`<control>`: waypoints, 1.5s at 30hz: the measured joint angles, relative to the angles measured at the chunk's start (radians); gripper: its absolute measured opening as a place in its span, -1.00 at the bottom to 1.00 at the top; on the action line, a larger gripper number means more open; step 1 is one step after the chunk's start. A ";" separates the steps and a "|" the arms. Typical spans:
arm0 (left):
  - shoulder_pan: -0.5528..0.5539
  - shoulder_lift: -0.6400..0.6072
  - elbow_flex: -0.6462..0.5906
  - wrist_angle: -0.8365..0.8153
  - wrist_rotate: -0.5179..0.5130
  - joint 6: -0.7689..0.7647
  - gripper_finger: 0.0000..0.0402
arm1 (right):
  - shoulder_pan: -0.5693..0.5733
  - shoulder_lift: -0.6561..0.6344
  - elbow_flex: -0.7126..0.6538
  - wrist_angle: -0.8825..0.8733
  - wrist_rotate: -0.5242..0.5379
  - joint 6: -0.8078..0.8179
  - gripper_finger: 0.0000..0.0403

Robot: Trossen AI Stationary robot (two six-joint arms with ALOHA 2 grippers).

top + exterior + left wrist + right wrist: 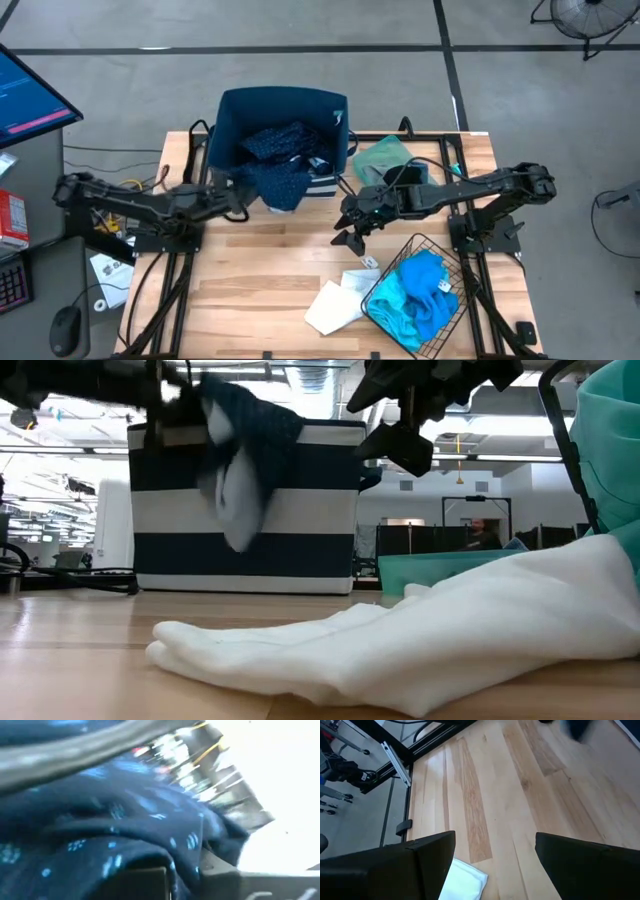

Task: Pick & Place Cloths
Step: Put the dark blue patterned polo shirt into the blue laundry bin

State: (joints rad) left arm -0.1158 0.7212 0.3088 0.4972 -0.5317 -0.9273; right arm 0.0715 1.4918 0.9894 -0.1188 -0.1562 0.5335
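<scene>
My left gripper (243, 193) is shut on a navy cloth with tiny white dots (281, 184) at the near wall of the striped navy bin (335, 185). More navy dotted fabric (285, 140) lies inside the bin. My right gripper (352, 236) hangs open above the bare table, touching nothing. A white cloth (333, 301) lies flat on the table near it, and its corner (465, 879) shows below the right fingers. A turquoise cloth (418, 293) lies in the wire mesh basket (437, 246). A pale green plastic tub stands right of the bin. My left gripper holds the navy dotted cloth at its upper bunched part (212, 412), coming level from the table's left. The cloth (243, 465) hangs slack below the fingers in front of the bin, clear of the table. Fabric (125, 835) covers the fingers, so the layers cannot be told.
The bin (300, 500) stands at the far middle of the table. The wire basket sits at the near right corner. A small white tag (366, 262) lies beside the right gripper. Bare wood (250, 260) stretches across the near left of the table.
</scene>
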 joint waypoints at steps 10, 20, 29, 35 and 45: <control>-0.022 0.000 0.188 0.384 -0.054 0.362 -1.00 | 0.000 0.000 0.000 0.000 -0.003 0.002 0.34; 0.203 0.015 0.492 -0.036 -0.097 0.896 -1.00 | -0.003 0.000 0.000 0.001 -0.002 0.101 0.34; 0.462 0.172 0.611 -0.384 0.079 1.080 -1.00 | -0.001 0.000 0.000 0.004 0.000 0.159 0.34; 0.590 0.294 0.680 -0.633 0.228 1.085 -1.00 | 0.000 0.000 0.000 0.009 0.008 0.281 0.34; 0.667 0.462 0.869 -1.107 0.323 1.025 -1.00 | 0.001 0.000 0.000 0.012 0.008 0.330 0.34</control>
State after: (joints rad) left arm 0.5512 1.1831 1.1779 -0.6100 -0.2092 0.0974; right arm 0.0723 1.4918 0.9894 -0.1067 -0.1486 0.8638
